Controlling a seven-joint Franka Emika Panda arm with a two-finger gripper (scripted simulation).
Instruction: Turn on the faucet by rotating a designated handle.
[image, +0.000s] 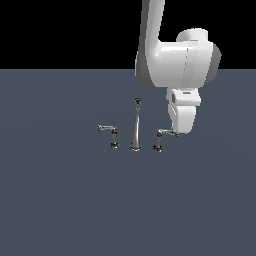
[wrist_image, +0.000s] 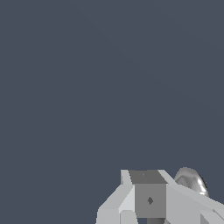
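A: Where is the handle (image: 165, 133) at this moment?

B: It stands on the dark worktop (image: 60, 200), at the exterior view's right of the tall spout (image: 136, 125). Its lever arm points toward the exterior view's right, and the tip of it meets the lower end of the white hand (image: 176, 131).

A: So the hand is touching it?

B: It looks so, or just beside — the two overlap in the exterior view and I cannot separate them. In the wrist view a rounded chrome piece (wrist_image: 190, 180) shows right behind the hand's body, so it is very near.

A: Is the hand wide or narrow?

B: I cannot tell. No fingers are clearly seen in any view.

A: Why does it sit at the lever's tip?

B: I think because a push at the far end turns the lever most easily. The twin lever (image: 107, 129) points the other way and is well apart — it is not involved.
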